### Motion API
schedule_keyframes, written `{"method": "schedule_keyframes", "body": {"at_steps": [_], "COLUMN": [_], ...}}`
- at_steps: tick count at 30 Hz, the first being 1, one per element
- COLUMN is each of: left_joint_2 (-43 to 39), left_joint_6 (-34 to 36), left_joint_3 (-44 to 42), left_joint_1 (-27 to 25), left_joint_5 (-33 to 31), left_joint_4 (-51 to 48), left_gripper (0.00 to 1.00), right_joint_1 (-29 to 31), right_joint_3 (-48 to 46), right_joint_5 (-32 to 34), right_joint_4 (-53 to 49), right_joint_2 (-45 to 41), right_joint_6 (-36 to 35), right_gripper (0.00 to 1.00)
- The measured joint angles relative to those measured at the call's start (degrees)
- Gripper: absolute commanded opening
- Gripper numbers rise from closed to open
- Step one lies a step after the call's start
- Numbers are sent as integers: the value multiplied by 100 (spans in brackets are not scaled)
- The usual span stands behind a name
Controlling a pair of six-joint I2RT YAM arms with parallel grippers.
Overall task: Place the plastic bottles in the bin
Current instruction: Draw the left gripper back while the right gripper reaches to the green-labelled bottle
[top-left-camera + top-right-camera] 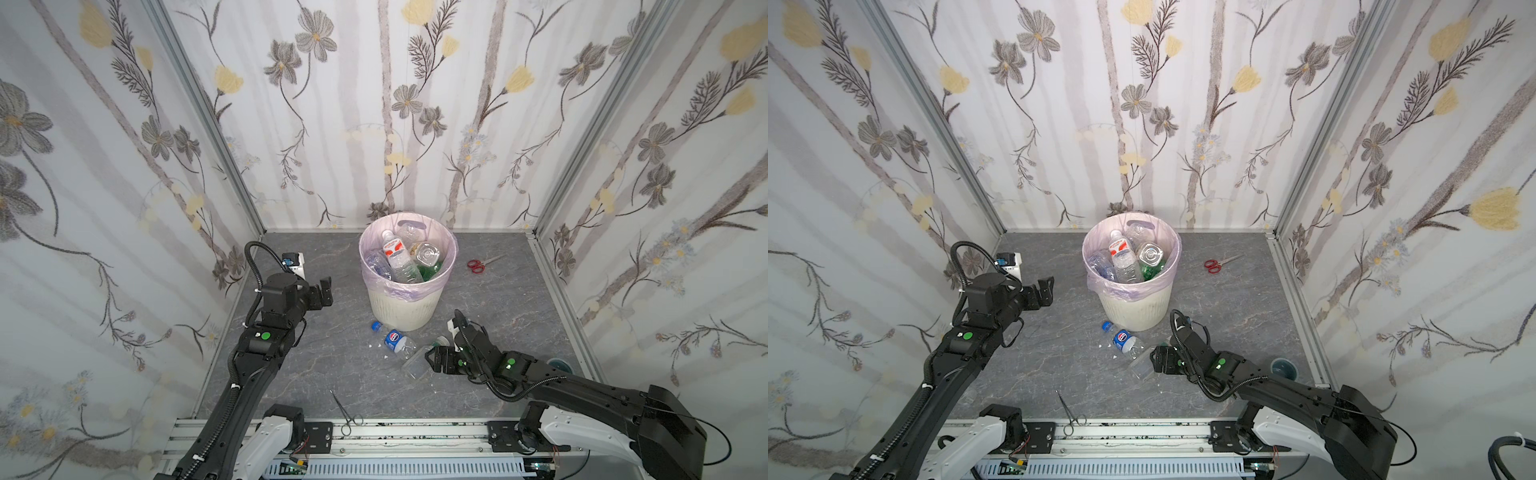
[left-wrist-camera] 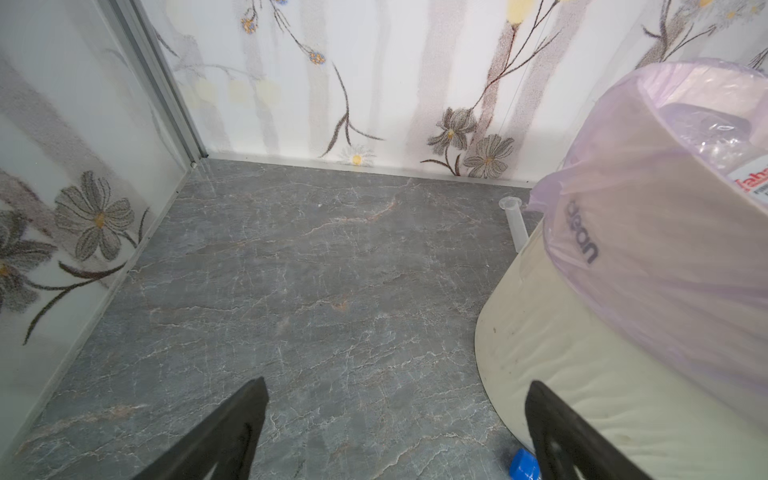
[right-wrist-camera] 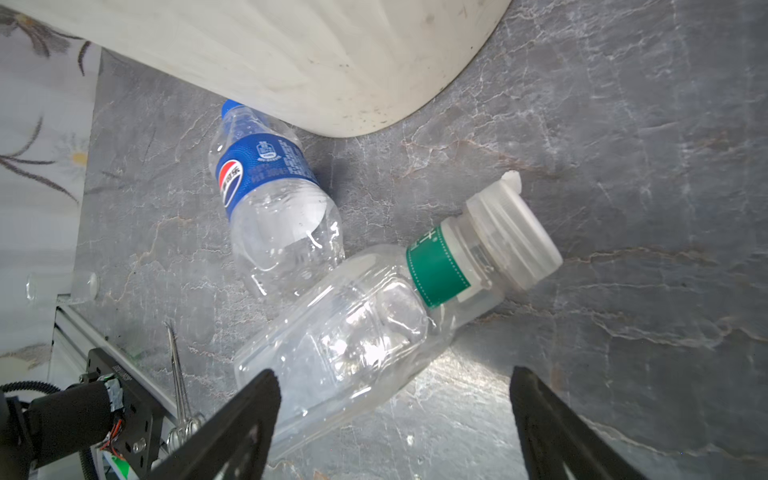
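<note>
The cream bin with a pink liner stands at the back middle and holds several plastic bottles, one with a red label. Two more lie on the floor in front of it: a blue-label bottle and a clear bottle with a green band. My right gripper is open low over the clear bottle's base, which reaches in beside one finger. My left gripper is open and empty, raised left of the bin.
Red scissors lie right of the bin. Metal forceps rest at the front edge. A teal dish sits behind my right arm. A white device is mounted on my left wrist. A clear tube lies behind the bin.
</note>
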Motion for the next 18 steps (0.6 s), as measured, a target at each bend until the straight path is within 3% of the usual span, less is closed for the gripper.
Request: {"method": "schedule_keyframes", "body": {"at_steps": [9,18], "left_joint_2": [-125,-133], "left_joint_6": [-151,-173], "left_joint_3": [-170,-227], "left_joint_1": [33,44], "left_joint_5": [155,240], "left_joint_4": [46,85], "left_gripper": [99,99], "right_joint_1": [146,170], "right_joint_3": [313,402], "right_joint_5": [221,444], "right_joint_4": [560,754], "right_joint_2": [1056,1305], "right_joint_6": [286,282], "right_gripper": [85,78]}}
